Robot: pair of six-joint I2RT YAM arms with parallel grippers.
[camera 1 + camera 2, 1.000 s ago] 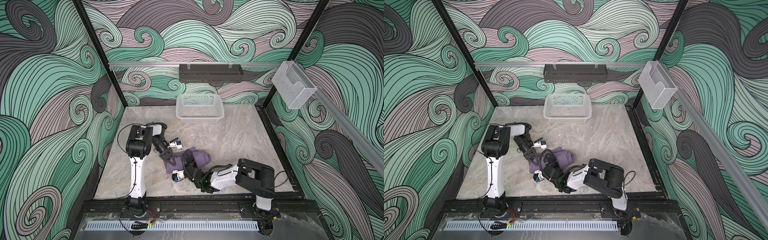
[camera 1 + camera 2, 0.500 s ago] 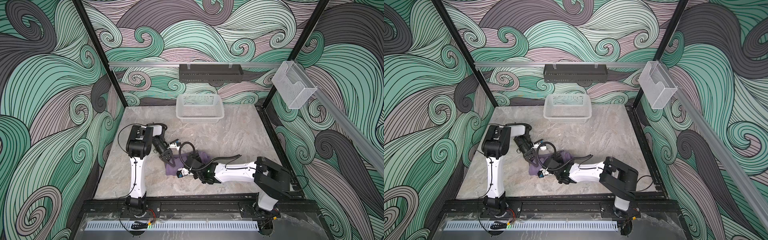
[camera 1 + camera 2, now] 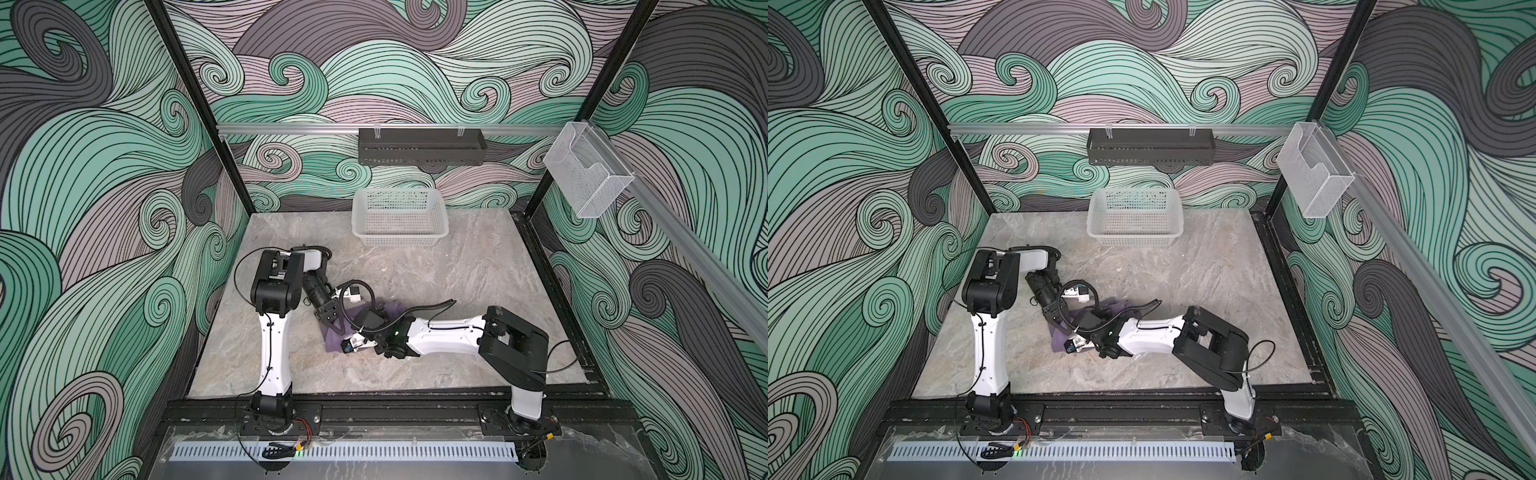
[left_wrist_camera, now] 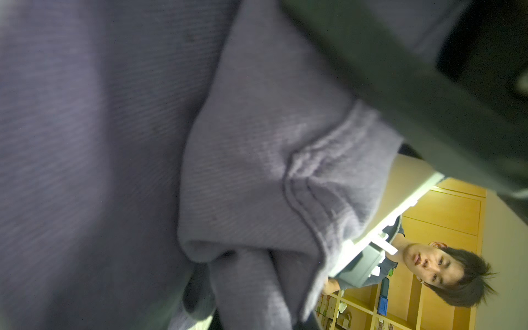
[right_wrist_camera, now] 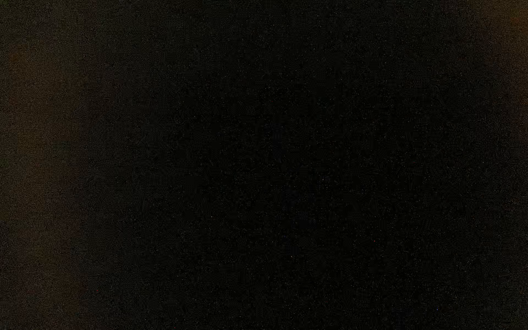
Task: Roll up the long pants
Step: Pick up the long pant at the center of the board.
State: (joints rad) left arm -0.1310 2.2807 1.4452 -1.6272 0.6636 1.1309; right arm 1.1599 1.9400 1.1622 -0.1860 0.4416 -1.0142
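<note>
Watching both top views, I see the dusty-purple soft fabric long pants (image 3: 331,341) bunched into a small bundle on the grey marbled tabletop (image 3: 457,282), nearer its front edge. My left gripper (image 3: 335,327) is pinched on their cloth. The right gripper (image 3: 354,338) sits against the bundle, and I cannot tell how its jaws stand.
</note>
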